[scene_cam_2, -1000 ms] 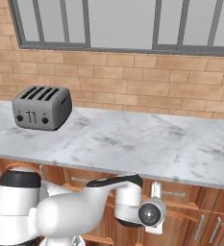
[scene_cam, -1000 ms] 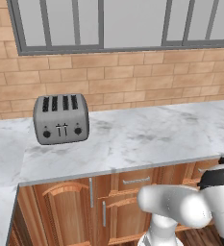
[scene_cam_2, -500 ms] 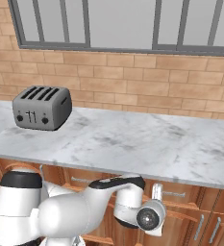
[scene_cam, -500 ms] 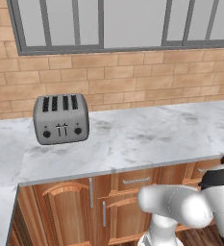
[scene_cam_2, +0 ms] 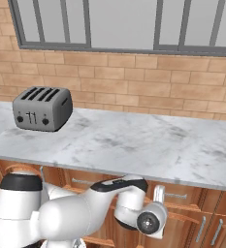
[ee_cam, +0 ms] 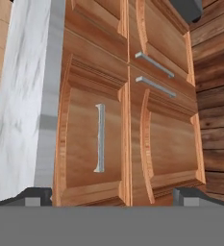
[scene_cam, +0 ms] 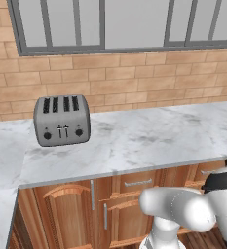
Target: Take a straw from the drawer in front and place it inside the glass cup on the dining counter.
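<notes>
The drawer (ee_cam: pixel 92 144) is a brown wooden front with a recessed panel and a silver bar handle (ee_cam: pixel 100 138), and it is shut. The hand view is rolled, so the handle runs up and down there. My gripper (ee_cam: pixel 114 197) faces the drawer front from a short distance. It is open, with its fingertips (ee_cam: pixel 34 197) wide apart and nothing between them. In the right base view my gripper (scene_cam_2: pixel 158 193) hangs low in front of the cabinets, below the marble worktop. The straw, the glass cup and the dining counter are out of view.
A grey toaster (scene_cam: pixel 61 120) stands on the long marble worktop (scene_cam: pixel 149 136) against the brick wall. Below the drawer are cabinet doors with bar handles (ee_cam: pixel 155 86). A wooden floor (ee_cam: pixel 214 120) lies in front of the cabinets.
The hand has drifted slightly in front of the cabinets. The drawer stays shut and the gripper stays open.
</notes>
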Controlling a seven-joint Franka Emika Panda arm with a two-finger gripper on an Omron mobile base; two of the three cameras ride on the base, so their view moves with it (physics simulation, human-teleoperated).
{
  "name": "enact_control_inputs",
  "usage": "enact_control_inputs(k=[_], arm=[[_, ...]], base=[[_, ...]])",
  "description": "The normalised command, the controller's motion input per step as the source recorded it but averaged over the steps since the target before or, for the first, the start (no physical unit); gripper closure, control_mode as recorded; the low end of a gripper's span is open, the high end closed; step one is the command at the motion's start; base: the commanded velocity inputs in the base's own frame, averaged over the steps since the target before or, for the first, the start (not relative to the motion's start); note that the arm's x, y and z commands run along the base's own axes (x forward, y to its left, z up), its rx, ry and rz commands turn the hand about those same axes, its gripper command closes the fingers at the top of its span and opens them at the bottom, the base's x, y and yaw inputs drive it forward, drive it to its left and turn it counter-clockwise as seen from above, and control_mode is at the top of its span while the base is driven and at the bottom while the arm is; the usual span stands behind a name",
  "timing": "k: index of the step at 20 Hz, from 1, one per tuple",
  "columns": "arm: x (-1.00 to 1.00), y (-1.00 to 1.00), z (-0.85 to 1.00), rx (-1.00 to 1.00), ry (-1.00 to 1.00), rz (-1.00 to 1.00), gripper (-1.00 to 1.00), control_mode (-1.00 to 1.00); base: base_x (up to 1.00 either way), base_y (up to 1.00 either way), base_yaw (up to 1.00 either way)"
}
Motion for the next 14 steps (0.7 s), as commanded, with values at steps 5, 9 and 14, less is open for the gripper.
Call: enact_control_inputs(k=[5,9,14], arm=[[0.0,0.0,0.0,0.0,-0.03,-0.02,-1.0,-1.0],[0.0,0.0,0.0,0.0,-0.02,-0.02,-1.0,-1.0],[0.0,0.0,0.0,0.02,-0.04,-0.02,-1.0,-1.0]], base=[[0.0,0.0,0.0],[0.0,0.0,0.0],[0.0,0.0,0.0]])
